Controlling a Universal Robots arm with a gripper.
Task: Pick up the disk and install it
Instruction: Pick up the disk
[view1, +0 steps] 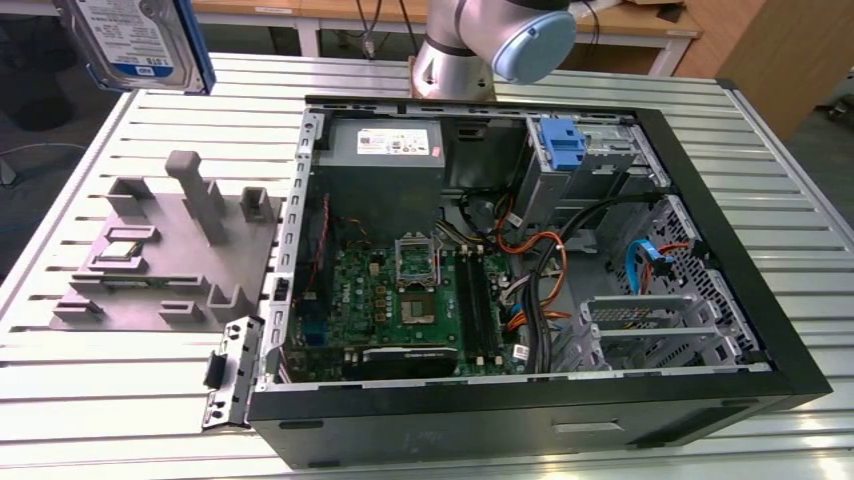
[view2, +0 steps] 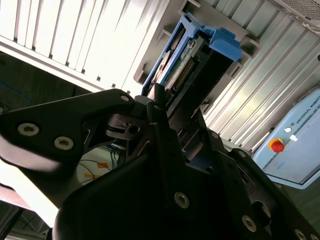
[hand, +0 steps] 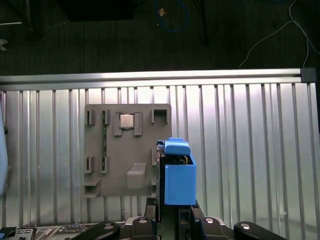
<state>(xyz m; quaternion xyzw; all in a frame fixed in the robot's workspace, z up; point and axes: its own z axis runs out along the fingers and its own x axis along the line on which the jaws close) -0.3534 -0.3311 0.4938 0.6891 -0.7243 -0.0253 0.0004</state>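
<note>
A slatted aluminium worktop (view1: 107, 400) carries an open black case (view1: 534, 420) that takes up the middle and right of the exterior view. Inside the case are a green board (view1: 400, 300), a grey supply box (view1: 387, 145) at the far wall, and a bare blue bracket (view1: 567, 145) in the bay at the upper right. At the exterior view's left a grey tray (view1: 160, 270) with posts and pockets lies on the slats, just beside the case. Wooden desks stand behind the worktop, and the arm (view1: 494, 40) rises at the top centre of the frame.

In the first wrist view, beyond the worktop's edge, there is a dark floor (hand: 100, 40) with loose cables (hand: 172, 17). In the second wrist view a pale box with a red button (view2: 295, 145) sits off to one side.

The disk (view1: 134, 45) is in the upper left of the exterior view, clear of the worktop, its blue-and-white label facing the camera and a blue rail along its edge. In both wrist views the pincer (hand: 175, 217) is pressed in on it — the black fingers (view2: 160, 115) clamp the drive's flat sides. The disk (hand: 177, 175) stands out edge-on from between them, its blue rail end farthest from the pincer. Below it in the first wrist view lie the tray and bare slats — the disk touches neither.
</note>
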